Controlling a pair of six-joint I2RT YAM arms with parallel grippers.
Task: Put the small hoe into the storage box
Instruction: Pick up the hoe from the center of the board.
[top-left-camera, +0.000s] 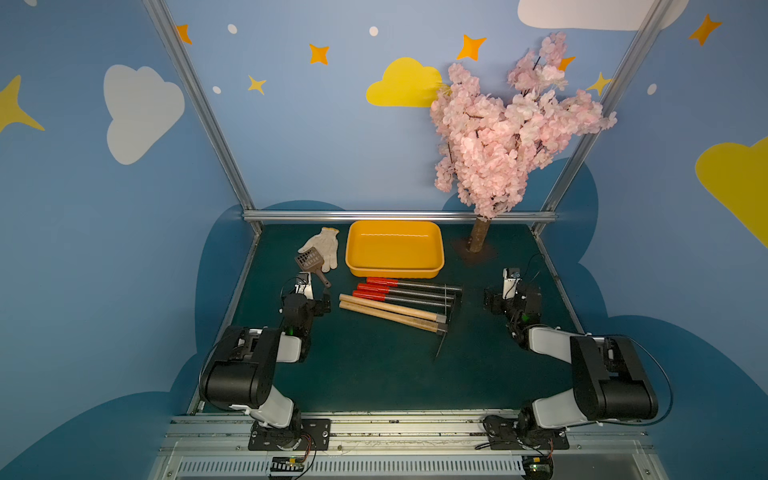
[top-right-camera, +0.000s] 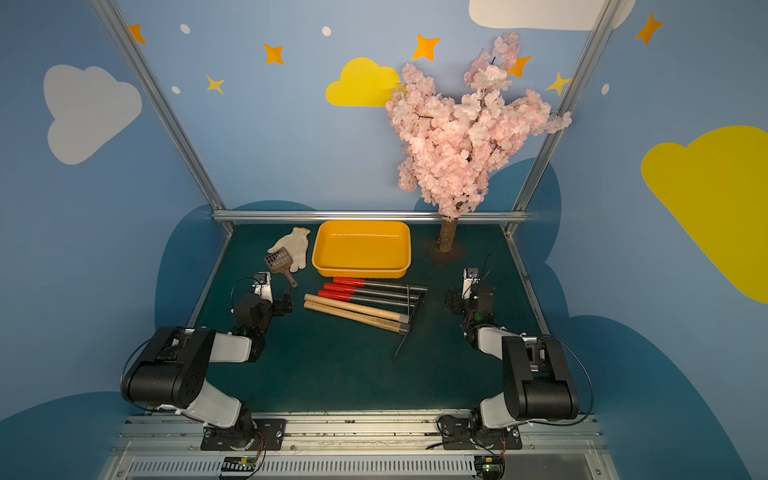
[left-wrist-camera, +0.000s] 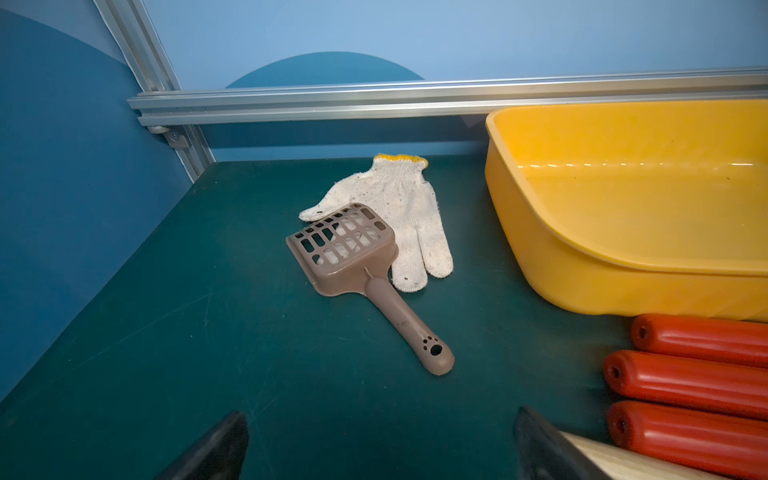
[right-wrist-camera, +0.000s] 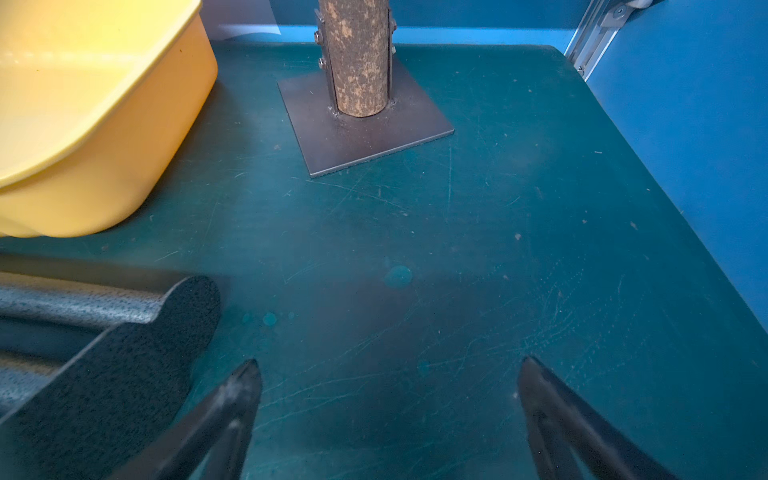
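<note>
1. In both top views you see the storage box (top-left-camera: 395, 249) (top-right-camera: 361, 249) standing at the back of the green table (top-left-camera: 374, 374). Just in front of it lie the three red-handled tools (top-left-camera: 374, 288) and, nearer the arms, the two wooden-handled tools (top-left-camera: 386, 308). You cannot tell which one is the small hoe. All five lie on the table, outside the box.
2. In the same views the left gripper (top-left-camera: 322, 303) sits beside the handle ends. The right gripper (top-left-camera: 494, 299) sits beside the tool heads. Neither holds a tool.
3. In the left wrist view the left gripper (left-wrist-camera: 380, 436) has its fingers spread wide over bare table. A brown scoop (left-wrist-camera: 353, 253) lies partly over a white glove (left-wrist-camera: 407, 208), and the box (left-wrist-camera: 623, 199) is beside them.
4. In the right wrist view the right gripper (right-wrist-camera: 388, 374) is also spread wide and holds nothing. A dark metal tool head (right-wrist-camera: 124, 365) lies near one finger. The box (right-wrist-camera: 83, 104) and a tree trunk (right-wrist-camera: 357, 58) on its plate stand farther off.
</note>
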